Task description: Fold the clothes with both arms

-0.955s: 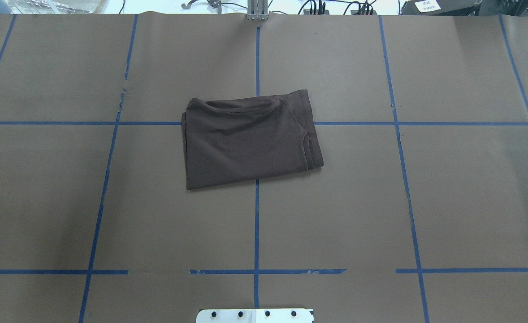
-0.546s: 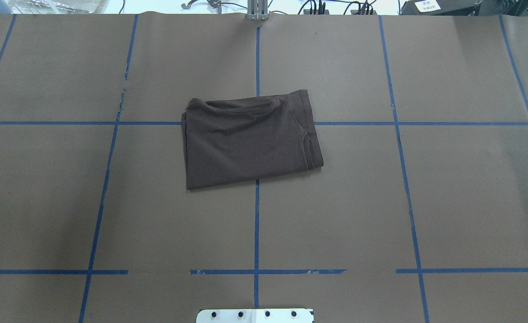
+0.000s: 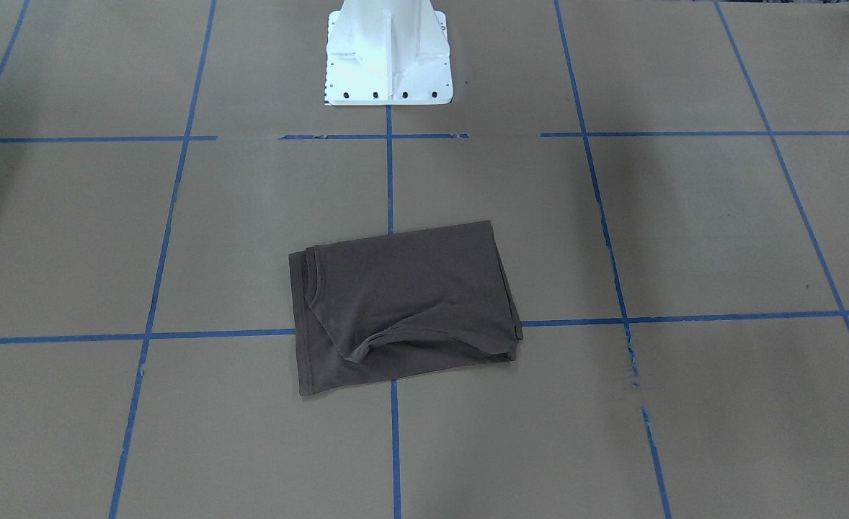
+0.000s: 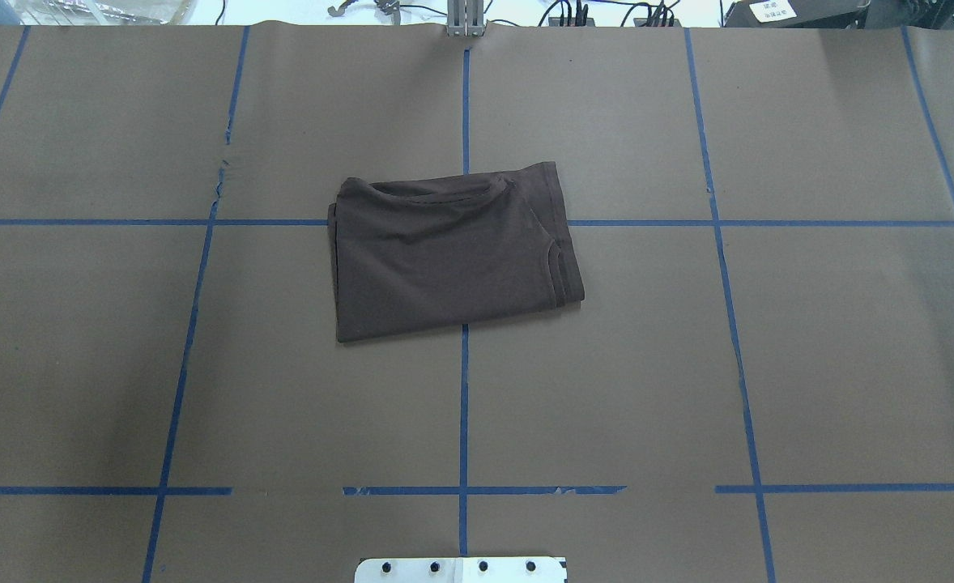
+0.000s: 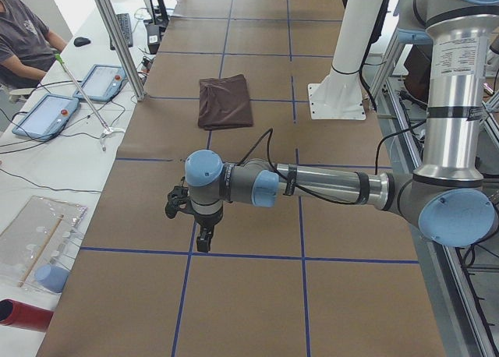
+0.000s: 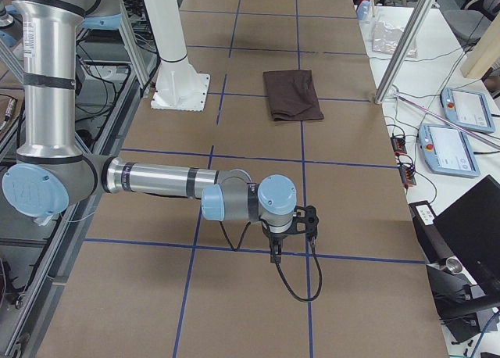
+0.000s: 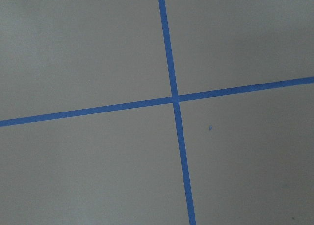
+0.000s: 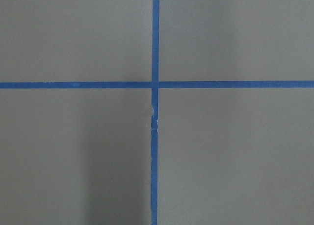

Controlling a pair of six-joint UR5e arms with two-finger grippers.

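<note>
The dark brown T-shirt [image 4: 453, 251] lies folded into a compact rectangle at the middle of the table, its collar at the far edge; it also shows in the front view [image 3: 403, 303] and in both side views [image 5: 224, 100] [image 6: 291, 94]. My left gripper [image 5: 204, 238] points down over the paper at the table's left end, far from the shirt. My right gripper [image 6: 275, 255] points down at the right end, equally far away. Both show only in the side views, so I cannot tell whether they are open or shut. Both wrist views show only paper and blue tape.
Brown paper with a blue tape grid [image 4: 464, 405] covers the table. The white base pedestal [image 3: 387, 54] stands at the robot's side. Beyond the far edge are tablets [image 5: 47, 114], a metal post [image 5: 117, 41] and a seated person [image 5: 23, 33].
</note>
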